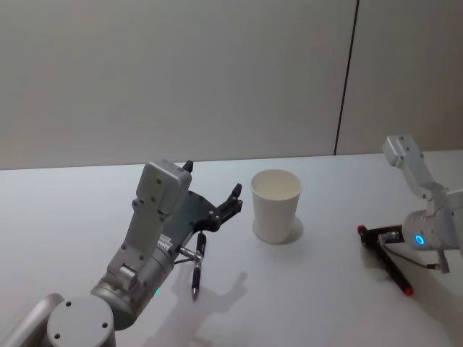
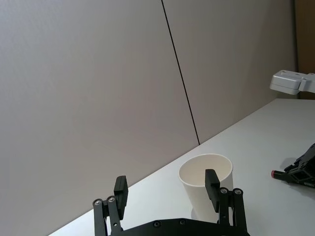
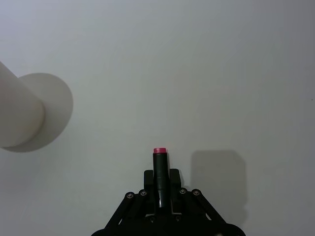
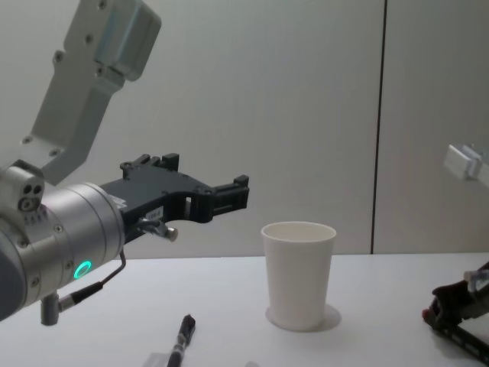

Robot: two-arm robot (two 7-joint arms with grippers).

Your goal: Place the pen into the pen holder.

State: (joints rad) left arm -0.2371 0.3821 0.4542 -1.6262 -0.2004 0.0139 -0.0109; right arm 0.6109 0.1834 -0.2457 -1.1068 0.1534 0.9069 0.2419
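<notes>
**Inspector:** Start at the left. What is the left pincer (image 1: pixel 213 181) doing?

**Assistant:** It hangs above the tabletop (image 1: pixel 72 217) with its fingers spread wide and nothing in them. In its wrist view the cup is partly behind the right finger. A black pen (image 1: pixel 197 269) lies flat on the tabletop just below and beside it, left of the cup.

**Inspector:** Hazard there?

**Assistant:** The pen is thin and lies flat. If the pincer comes down off-line, one finger could roll the pen away. If it comes down too far, the fingers strike the tabletop.

**Inspector:** The cup (image 1: pixel 275 210)?

**Assistant:** It stands upright in the middle, empty and well apart from both arms. It is light paper, so a knock on the rim could slide it or tip it. A pen dropped at a slant would lean on the rim and could tip the cup too.

**Inspector:** And the right side?

**Assistant:** The right pincer (image 3: pixel 160 173) sits low by the tabletop, closed on a red-tipped pen (image 3: pixel 159 160) that sticks out past its fingers. I cannot tell which of the two pens the task means.

**Inspector:** Risk?

**Assistant:** That pen lies nearly level and must be turned upright before it goes in, and it could slip in the grip during the turn. If both arms go to the cup together, they could collide over it.
</notes>
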